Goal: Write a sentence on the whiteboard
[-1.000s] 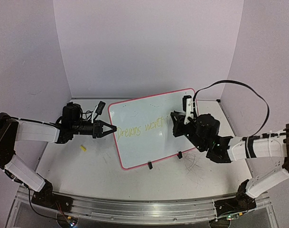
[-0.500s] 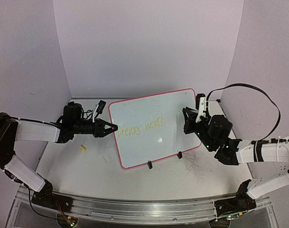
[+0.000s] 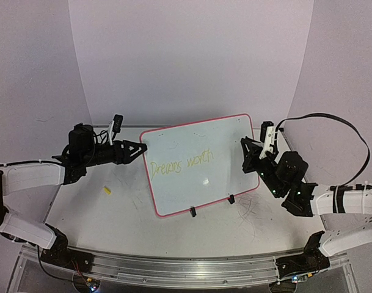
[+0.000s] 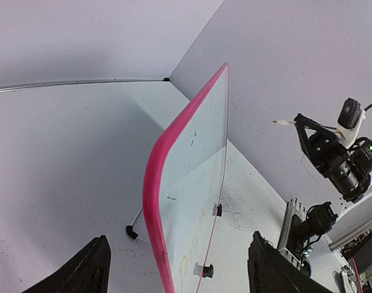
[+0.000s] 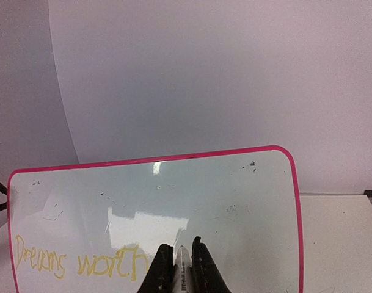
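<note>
Standing on its little black legs between the two arms, the whiteboard leans back so its face is offered to the right gripper. That gripper is clenched on a white pen, tip aimed at the board but held off to the right of it. That looks like a pause, since the sentence reads only "Dreams worth" across the left half. The left gripper hangs at the board's left edge with its jaws spread wide either side of the pink rim, gripping nothing. A second ago it was pinched on that edge, likely steadying the board, and the right gripper was over the writing. Now the left has let go and risen slightly, and the right has drawn back.
</note>
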